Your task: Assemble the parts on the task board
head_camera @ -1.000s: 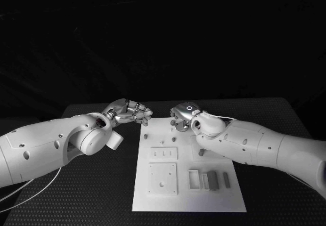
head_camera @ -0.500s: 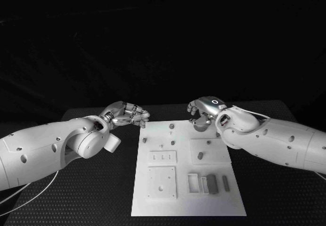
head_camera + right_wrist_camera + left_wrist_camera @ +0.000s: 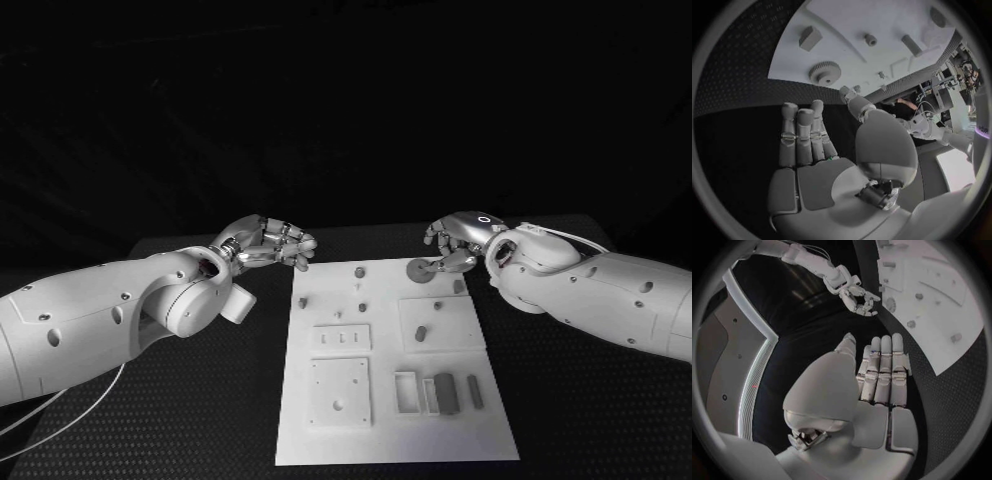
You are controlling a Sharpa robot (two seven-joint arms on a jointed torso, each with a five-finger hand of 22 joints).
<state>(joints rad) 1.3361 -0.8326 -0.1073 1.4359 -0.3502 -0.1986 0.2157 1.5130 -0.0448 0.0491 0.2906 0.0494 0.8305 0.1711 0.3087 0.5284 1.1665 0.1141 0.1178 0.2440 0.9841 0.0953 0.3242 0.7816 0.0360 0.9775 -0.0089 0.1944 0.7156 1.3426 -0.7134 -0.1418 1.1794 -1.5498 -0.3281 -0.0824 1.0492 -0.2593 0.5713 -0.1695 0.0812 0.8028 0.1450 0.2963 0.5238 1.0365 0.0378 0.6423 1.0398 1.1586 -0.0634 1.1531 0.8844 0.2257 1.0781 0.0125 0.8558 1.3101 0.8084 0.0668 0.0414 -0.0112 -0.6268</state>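
Observation:
The white task board point(image 3: 320, 425) lies in the middle of the table. A grey gear point(image 3: 420, 267) sits flat at the board's far edge. Just past it hovers my right hand point(image 3: 459, 243), holding nothing; its thumb stretches out above the gear point(image 3: 823, 72). My left hand point(image 3: 271, 243) hangs off the board's far left corner, its fingers point(image 3: 882, 372) curled and empty. Small grey pegs point(image 3: 361, 271) stand in the board's far half. Two dark bars point(image 3: 444, 390) lie near its front right.
Raised white plates point(image 3: 342, 390) with holes and an open slot block point(image 3: 407, 388) occupy the board's near half. Black mat point(image 3: 216, 400) surrounds the board on both sides. My right hand point(image 3: 856, 292) and the gear point(image 3: 891, 304) also appear in the left wrist view.
My right hand has swung from over the board's far middle to its far right corner, and the gear now lies uncovered beside it. The left hand has barely moved.

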